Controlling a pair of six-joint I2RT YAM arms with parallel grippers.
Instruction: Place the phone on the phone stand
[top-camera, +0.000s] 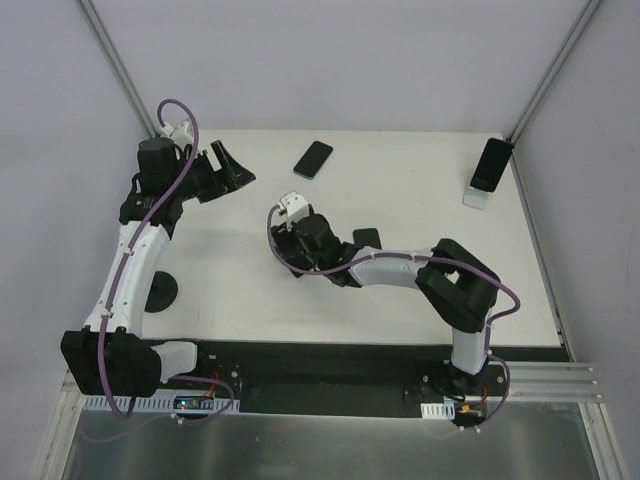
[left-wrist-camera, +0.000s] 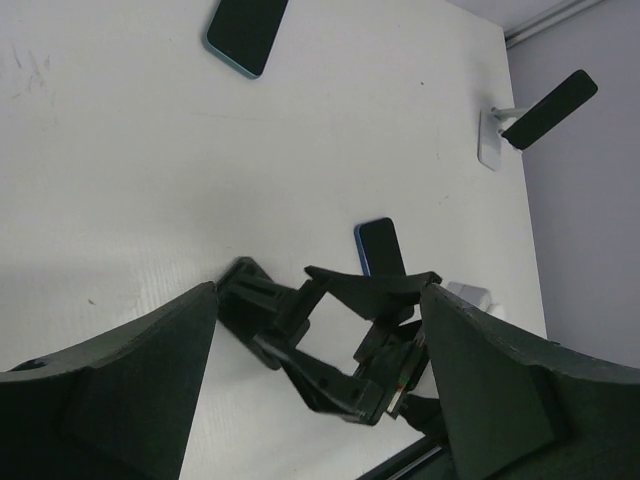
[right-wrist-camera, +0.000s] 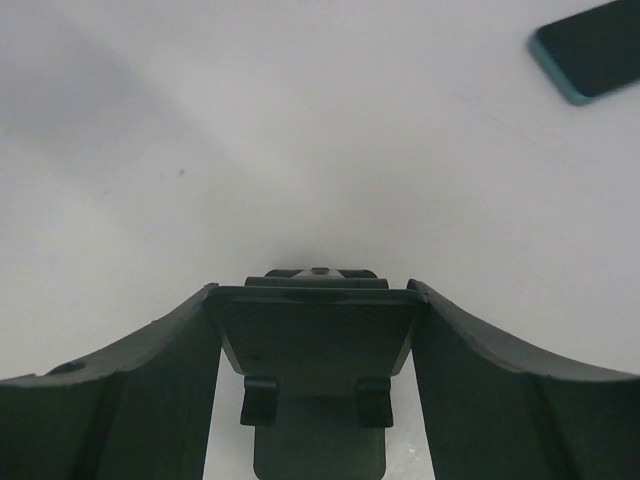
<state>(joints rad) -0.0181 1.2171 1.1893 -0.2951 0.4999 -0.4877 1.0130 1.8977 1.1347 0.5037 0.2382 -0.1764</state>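
Positioning step, seemingly — right hand (right-wrist-camera: 315, 300) clenched on the black stand (right-wrist-camera: 315, 335), left hand (left-wrist-camera: 318, 292) released; upper-centre phone (top-camera: 314, 159) needs grasping next.

- Left arm (top-camera: 130, 250) reaches up the table's left side; left gripper (top-camera: 232, 168) spread wide.
- Right arm (top-camera: 400, 268) stretches leftward; right gripper (right-wrist-camera: 315, 300) clamped on phone stand (right-wrist-camera: 315, 335).
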